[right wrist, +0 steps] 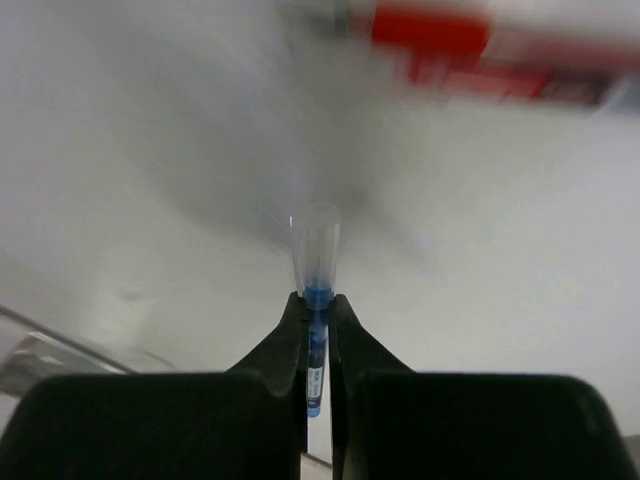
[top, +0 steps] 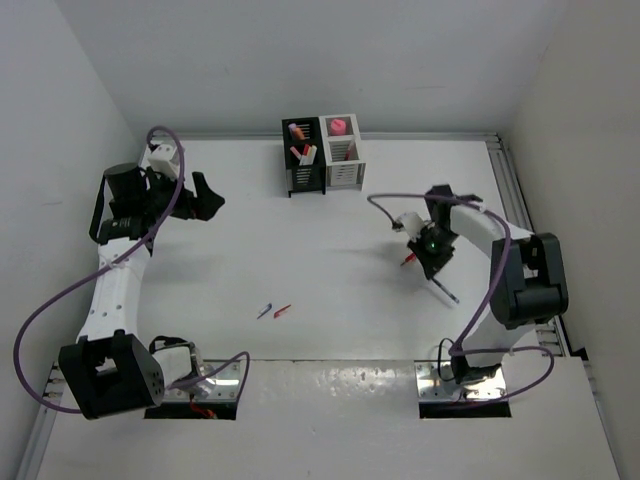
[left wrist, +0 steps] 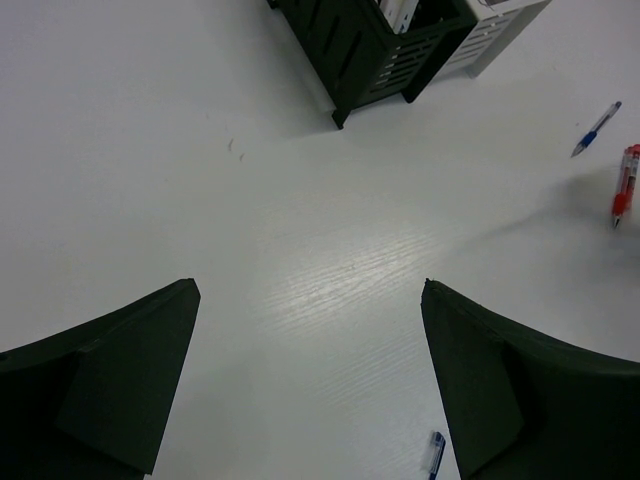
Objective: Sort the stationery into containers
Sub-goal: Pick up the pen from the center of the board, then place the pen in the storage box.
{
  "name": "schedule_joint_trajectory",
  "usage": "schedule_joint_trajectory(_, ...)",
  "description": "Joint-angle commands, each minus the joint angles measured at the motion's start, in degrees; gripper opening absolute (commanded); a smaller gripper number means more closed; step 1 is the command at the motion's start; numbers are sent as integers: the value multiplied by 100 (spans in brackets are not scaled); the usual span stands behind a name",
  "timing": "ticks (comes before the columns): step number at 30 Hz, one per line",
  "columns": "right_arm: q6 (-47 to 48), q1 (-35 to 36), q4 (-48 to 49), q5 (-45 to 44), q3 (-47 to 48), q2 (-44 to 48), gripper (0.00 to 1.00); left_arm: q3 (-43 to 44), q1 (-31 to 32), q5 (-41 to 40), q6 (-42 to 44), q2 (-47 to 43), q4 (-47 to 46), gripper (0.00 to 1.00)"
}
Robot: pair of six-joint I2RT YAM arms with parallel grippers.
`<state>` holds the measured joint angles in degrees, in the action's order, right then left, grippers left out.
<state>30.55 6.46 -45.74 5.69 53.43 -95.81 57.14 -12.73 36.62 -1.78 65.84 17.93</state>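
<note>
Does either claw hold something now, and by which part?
The right claw is shut on a blue pen, gripping its clear barrel at the blue section, one end sticking out ahead. The left claw is open and empty.

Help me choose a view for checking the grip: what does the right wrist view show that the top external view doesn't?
Only the right wrist: the right jaws shut on a blue pen. Only the top external: the black holder and white holder, the left arm's open jaws, two loose pens mid-table. Both: the held pen and a red pen beside it.
</note>
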Motion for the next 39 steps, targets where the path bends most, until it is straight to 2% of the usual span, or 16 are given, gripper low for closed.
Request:
schedule_joint_trajectory(1,-660,259,-304,1455,1816,546,0,279,43,64,-6,69,-115,100)
schedule_joint_trajectory(3,-1171,303,-139,2020,3156,371,0,384,43,152,-85,174,-176,100)
schedule_joint_trajectory(4,-1783,295,359,2485,3504,283,0,420,51,178,-120,235,-202,100)
schedule_joint_trajectory(6,-2976,260,1307,2673,4067,45,0,473,51,240,-217,280,-342,100)
schedule_joint_trajectory(7,-3410,251,2548,2752,4070,-7,0,490,51,232,-235,297,-395,100)
schedule_joint_trajectory(9,-4393,242,3942,2674,3791,-157,0,482,51,223,-296,332,-536,100)
schedule_joint_trajectory(11,-4767,303,5548,2447,3692,-358,0,473,51,231,-323,411,-606,100)
schedule_joint_trajectory(13,-5206,399,6423,2070,3963,-867,0,490,51,240,-340,543,-633,100)
schedule_joint_trajectory(16,-5568,505,7111,1682,4227,-1536,0,517,51,179,-332,710,-633,100)
schedule_joint_trajectory(21,-5569,734,7684,979,4641,-2283,0,622,25,73,-314,930,-677,100)
schedule_joint_trajectory(28,-5244,909,7966,846,4598,-2890,0,754,8,38,-296,1176,-660,100)
schedule_joint_trajectory(31,-5015,919,7897,898,4369,-2873,32,763,16,-6,-296,1211,-660,100)
schedule_joint_trajectory(32,-4927,919,7809,907,4308,-2838,54,772,8,-6,-279,1211,-651,100)
schedule_joint_trajectory(33,-4927,901,7625,907,4273,-2786,62,798,8,12,-279,1220,-651,100)
schedule_joint_trajectory(35,-4979,831,7492,1021,4123,-2488,67,824,8,38,-314,1212,-625,100)
schedule_joint_trajectory(39,-4997,454,6632,1600,3904,-1680,60,842,16,91,-270,1115,-616,100)
